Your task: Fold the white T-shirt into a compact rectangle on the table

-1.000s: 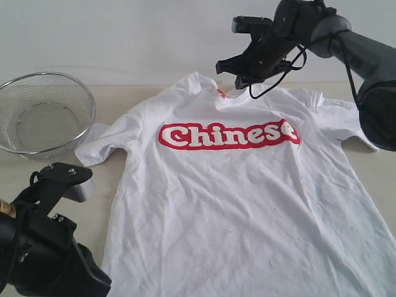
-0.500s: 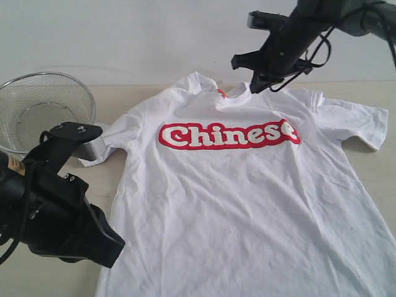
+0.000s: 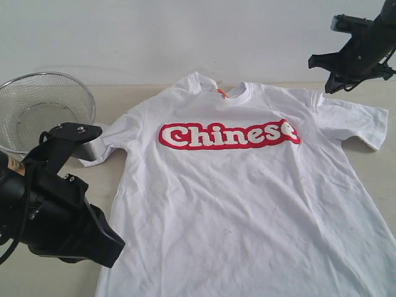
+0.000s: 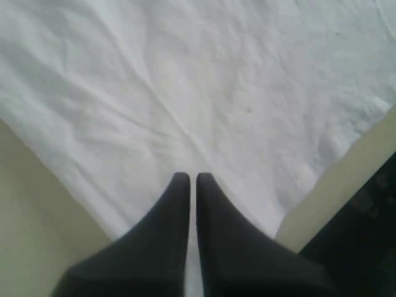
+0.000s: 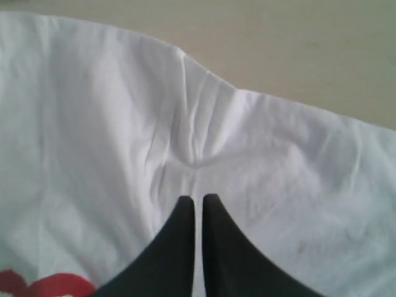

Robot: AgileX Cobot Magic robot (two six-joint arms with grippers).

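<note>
Left wrist view puts the left claw (image 4: 187, 178) at the centre, its two dark fingers pressed together with nothing between them. It hangs over the white T-shirt (image 4: 216, 93), close to where the cloth ends and the bare surface (image 4: 25, 204) begins. The right claw (image 5: 198, 199) is likewise pressed together and empty, above a puckered seam of the shirt with bare surface beyond it.

A second ago the right claw hovered at the collar by the far edge. It has since swung off toward the far right corner and now hangs above the sleeve on that side. The left arm has come up from the near left corner to the shirt's left flank, and over the last half second it has held there.

The shirt itself has not shifted. It lies flat and face up across the middle of the surface, collar and orange neck tag (image 3: 221, 93) toward the far edge, red lettering (image 3: 229, 135) showing, hem toward the near edge. A wire basket (image 3: 46, 73) sits by the left edge, next to the sleeve.

We judge that no fold is started: the arms are only taking up flanking positions, and each claw must spread before it can pinch cloth.
</note>
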